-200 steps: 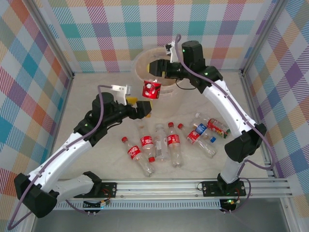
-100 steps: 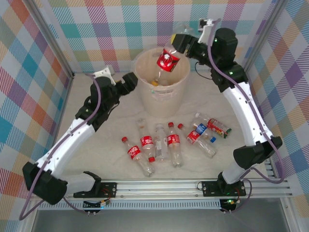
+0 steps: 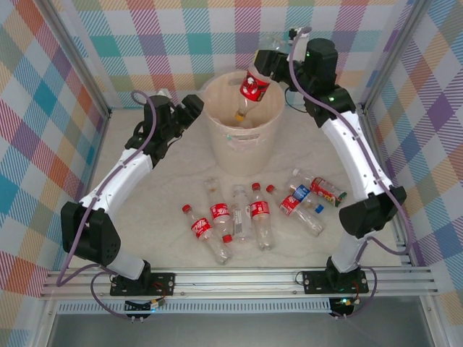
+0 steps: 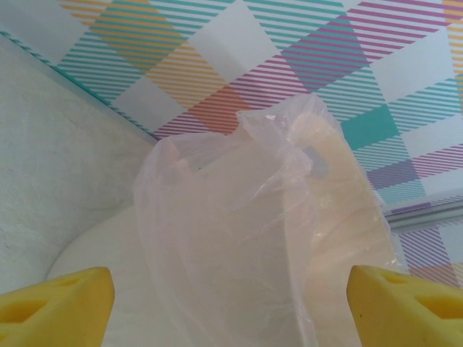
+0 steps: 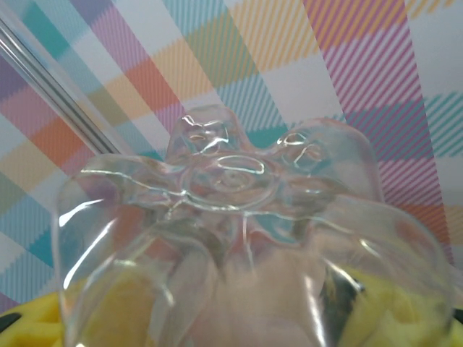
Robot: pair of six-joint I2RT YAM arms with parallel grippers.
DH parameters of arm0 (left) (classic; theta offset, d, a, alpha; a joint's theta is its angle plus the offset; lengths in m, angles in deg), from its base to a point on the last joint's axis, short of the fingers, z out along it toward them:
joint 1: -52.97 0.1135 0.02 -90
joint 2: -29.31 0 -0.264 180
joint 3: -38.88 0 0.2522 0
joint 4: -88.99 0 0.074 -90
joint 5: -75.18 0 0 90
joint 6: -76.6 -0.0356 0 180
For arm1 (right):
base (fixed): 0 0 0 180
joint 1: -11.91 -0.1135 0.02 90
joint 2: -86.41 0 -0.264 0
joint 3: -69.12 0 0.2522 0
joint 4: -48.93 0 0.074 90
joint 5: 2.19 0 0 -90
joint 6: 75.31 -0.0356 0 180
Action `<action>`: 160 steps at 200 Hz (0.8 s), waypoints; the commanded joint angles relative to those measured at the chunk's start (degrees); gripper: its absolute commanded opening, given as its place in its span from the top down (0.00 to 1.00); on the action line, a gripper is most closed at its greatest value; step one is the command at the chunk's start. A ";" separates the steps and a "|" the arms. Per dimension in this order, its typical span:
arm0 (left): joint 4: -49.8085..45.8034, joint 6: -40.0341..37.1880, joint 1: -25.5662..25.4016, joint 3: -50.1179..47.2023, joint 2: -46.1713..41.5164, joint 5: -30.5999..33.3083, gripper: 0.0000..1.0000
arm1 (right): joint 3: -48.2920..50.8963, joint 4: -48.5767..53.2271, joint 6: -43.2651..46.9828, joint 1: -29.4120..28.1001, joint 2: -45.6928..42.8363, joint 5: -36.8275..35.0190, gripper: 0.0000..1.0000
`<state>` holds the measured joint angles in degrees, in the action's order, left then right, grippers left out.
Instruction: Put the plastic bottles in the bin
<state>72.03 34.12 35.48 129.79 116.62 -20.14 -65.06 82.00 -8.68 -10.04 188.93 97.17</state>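
Note:
The bin point(image 3: 217, 126), a cream bucket with a clear liner, stands at the back centre. My right gripper point(image 3: 276, 61) is shut on a red-labelled plastic bottle point(image 3: 252, 85), which hangs tilted, cap down, over the bin's opening. In the right wrist view the bottle's clear base point(image 5: 231, 181) sits between the yellow pads point(image 5: 108, 311). My left gripper point(image 3: 191, 110) stands open and empty just left of the bin's rim. In its wrist view the lined bin wall point(image 4: 239, 238) lies between the yellow fingertips point(image 4: 58, 303). Several plastic bottles point(image 3: 241, 213) lie on the table in front of the bin.
The loose bottles spread from a red-capped one point(image 3: 202, 230) at the left to a cluster point(image 3: 318, 194) at the right. Checked walls enclose the table on three sides. The metal rail point(image 3: 239, 278) carrying both arm bases runs along the near edge.
The right arm lifted the red-labelled bottle from in front of the bin to above its opening. The left arm swung back from the bin's front to its left side, jaws narrowing slightly.

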 commanded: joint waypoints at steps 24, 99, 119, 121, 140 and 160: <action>-8.09 -3.48 -1.91 5.42 2.77 -3.00 0.22 | -10.16 12.64 9.37 -2.77 6.28 -1.10 0.43; -7.88 -3.03 -3.37 3.62 3.61 -2.14 0.31 | -6.10 17.62 12.48 -5.63 8.30 -3.24 0.41; -7.79 -3.12 -3.68 4.71 4.56 -3.04 0.33 | -6.14 18.12 12.41 -6.08 9.60 -3.96 0.41; -7.85 -3.09 -3.75 4.80 4.65 -3.14 0.33 | -6.14 18.17 12.33 -6.08 9.75 -3.99 0.41; -8.05 -3.04 -4.03 5.55 5.39 -3.64 0.34 | -6.14 19.09 11.78 -6.17 10.82 -4.40 0.40; -8.31 -2.88 -4.19 5.99 6.02 -3.73 0.35 | -5.68 19.81 11.69 -6.17 11.38 -4.83 0.39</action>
<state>65.28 31.83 31.93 134.42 121.12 -22.81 -71.77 99.44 2.79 -15.88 199.25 93.20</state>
